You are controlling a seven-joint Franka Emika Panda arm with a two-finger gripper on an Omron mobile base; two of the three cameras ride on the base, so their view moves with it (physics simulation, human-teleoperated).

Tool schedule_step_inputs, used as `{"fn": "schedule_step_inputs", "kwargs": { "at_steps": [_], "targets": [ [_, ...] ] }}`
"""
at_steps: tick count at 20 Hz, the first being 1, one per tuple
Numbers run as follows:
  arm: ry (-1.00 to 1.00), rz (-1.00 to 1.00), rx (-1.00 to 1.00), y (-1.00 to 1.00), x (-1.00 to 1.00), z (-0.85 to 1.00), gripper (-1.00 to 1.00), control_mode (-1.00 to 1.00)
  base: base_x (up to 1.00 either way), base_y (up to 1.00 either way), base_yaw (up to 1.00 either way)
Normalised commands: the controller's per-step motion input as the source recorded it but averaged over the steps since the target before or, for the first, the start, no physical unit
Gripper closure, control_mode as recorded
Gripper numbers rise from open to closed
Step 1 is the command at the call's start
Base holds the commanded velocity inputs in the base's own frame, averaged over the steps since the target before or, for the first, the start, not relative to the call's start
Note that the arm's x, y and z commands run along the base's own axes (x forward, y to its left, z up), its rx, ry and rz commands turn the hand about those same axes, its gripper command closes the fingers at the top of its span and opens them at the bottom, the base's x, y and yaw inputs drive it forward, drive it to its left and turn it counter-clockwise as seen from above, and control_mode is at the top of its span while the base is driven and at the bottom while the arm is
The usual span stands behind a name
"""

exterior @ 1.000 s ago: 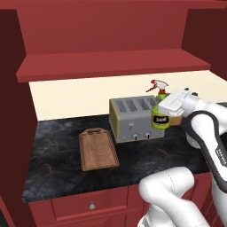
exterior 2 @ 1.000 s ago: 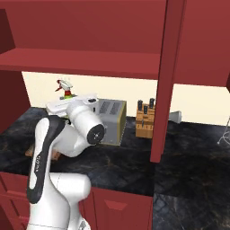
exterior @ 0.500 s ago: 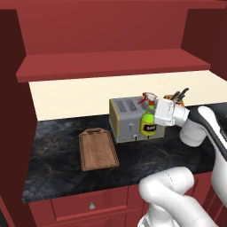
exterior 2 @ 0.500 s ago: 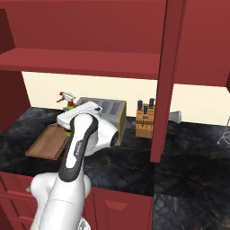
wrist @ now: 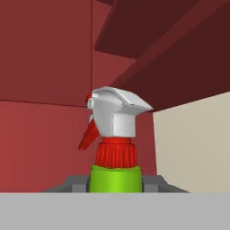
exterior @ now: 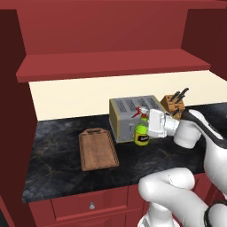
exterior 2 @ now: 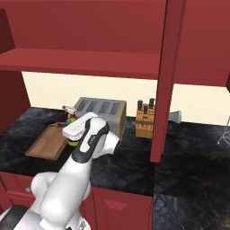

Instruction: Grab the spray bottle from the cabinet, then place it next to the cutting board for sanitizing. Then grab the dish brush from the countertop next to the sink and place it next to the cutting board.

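Left base view: gripper (exterior: 150, 124) pinching the spray bottle (exterior: 142, 131), held upright in front of the toaster (exterior: 129, 114), just right of the cutting board (exterior: 97, 148). Step one nearly done; next: lower onto countertop (exterior: 57, 159) beside board, release, then fetch brush

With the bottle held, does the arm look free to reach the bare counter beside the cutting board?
Probably yes: the spray bottle in the tool is in front of the toaster, with bare countertop right of the cutting board.
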Motion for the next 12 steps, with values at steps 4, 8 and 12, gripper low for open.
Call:
{"fn": "schedule_step_inputs", "kwargs": {
  "at_steps": [4, 8, 12],
  "targets": [
    [-0.03, 0.02, -0.02, 0.15, 0.19, -0.76, 1.00, -1.00, 0.00, 0.00, 0.00],
    [-0.02, 0.01, 0.00, 0.13, 0.28, -0.68, 1.00, -1.00, 0.00, 0.00, 0.00],
    [0.00, 0.00, 0.00, 0.04, 0.45, -0.55, 1.00, -1.00, 0.00, 0.00, 0.00]
  ]
}}
